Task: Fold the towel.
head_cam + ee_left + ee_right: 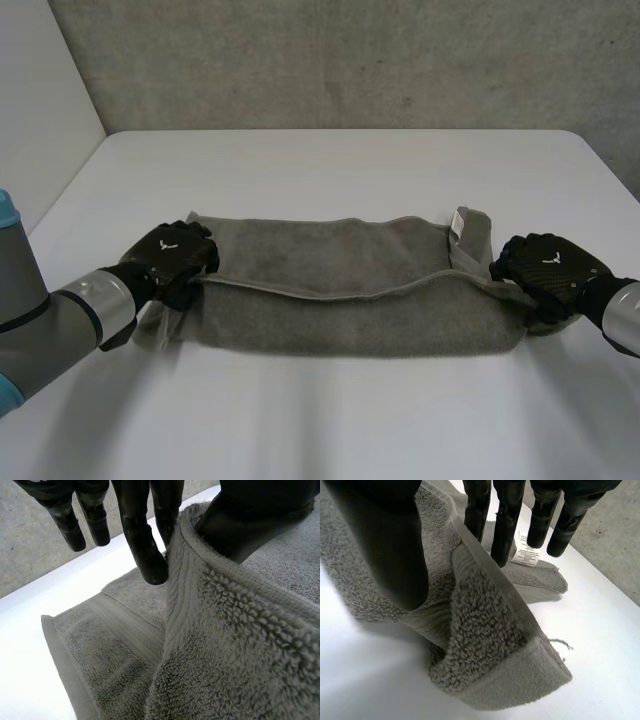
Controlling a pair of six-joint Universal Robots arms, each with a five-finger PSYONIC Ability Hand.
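pinching grey towel between thumb and fingers, left hand one end, right hand the other

The place looks like a robotics lab or test cell rather than a home: a plain white table stands against a bare, rough grey concrete wall, a blank white panel closes one side, and a grey-jointed robot arm reaches over it.

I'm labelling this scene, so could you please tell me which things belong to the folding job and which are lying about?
Job: the grey terry towel; the black left hand and black right hand, each pinching one end of it.
Merely there: the white table beneath; the grey concrete wall behind.
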